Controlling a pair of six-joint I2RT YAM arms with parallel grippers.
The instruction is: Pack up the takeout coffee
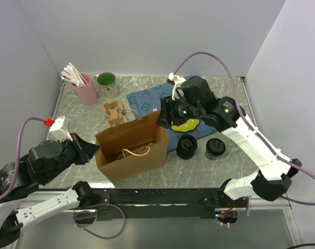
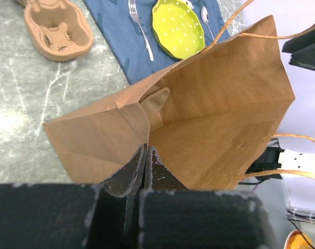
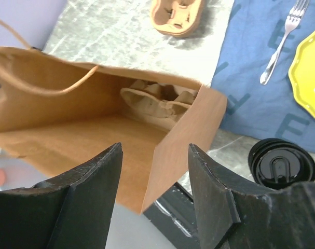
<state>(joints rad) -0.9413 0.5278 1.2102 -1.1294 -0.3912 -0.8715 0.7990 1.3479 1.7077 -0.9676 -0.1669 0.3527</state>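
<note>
The left jaws are pinched shut on the left end rim of the brown paper bag (image 1: 130, 148), which stands open on the surface (image 1: 79, 116). Inside it lies what looks like a moulded carrier (image 3: 149, 101). The right jaws stand apart, the bag's right end wall between them. Right of the bag, outside it, one black cup (image 1: 187, 146) and a second black cup (image 1: 215, 148) sit lidded on the surface.

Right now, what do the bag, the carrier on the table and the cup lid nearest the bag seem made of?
Bag: brown kraft-looking paper, matte, sharply creased. Carrier on the table: moulded pulp cardboard, tan, dull, soft-edged. Cup lid: likely plastic, black, smooth, catching faint highlights.
</note>
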